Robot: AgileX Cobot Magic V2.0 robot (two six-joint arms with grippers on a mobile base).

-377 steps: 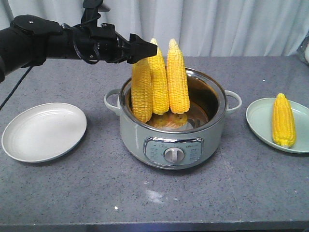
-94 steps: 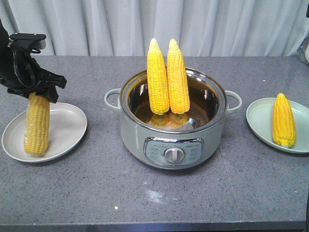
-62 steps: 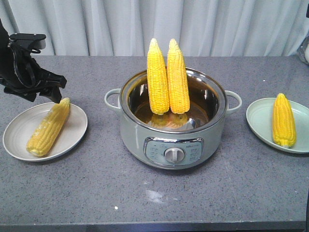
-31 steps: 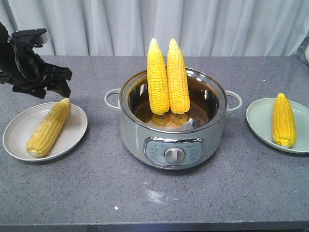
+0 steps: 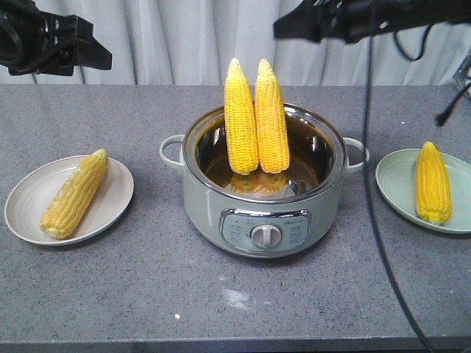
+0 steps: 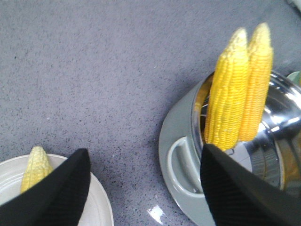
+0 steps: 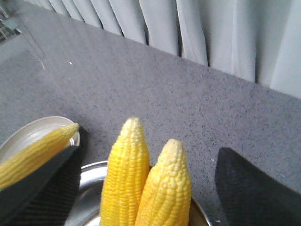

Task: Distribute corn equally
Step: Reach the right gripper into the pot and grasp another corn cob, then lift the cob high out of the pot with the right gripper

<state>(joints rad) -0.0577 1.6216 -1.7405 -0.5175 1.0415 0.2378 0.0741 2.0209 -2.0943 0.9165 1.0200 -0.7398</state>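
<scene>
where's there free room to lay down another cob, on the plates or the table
Pale round plate on the left: bare on both sides of its yellow cob. Mint plate on the right: bare left of its cob. Grey tabletop is open in front of the steel-lined pot; the pot itself holds two upright cobs.

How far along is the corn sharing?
Done: a paler cob lies on the left plate, another cob on the right plate. In hand: nothing; the left gripper and right gripper are open, the right above the pot. Left: two cobs standing in the pot, probably one per plate.
</scene>
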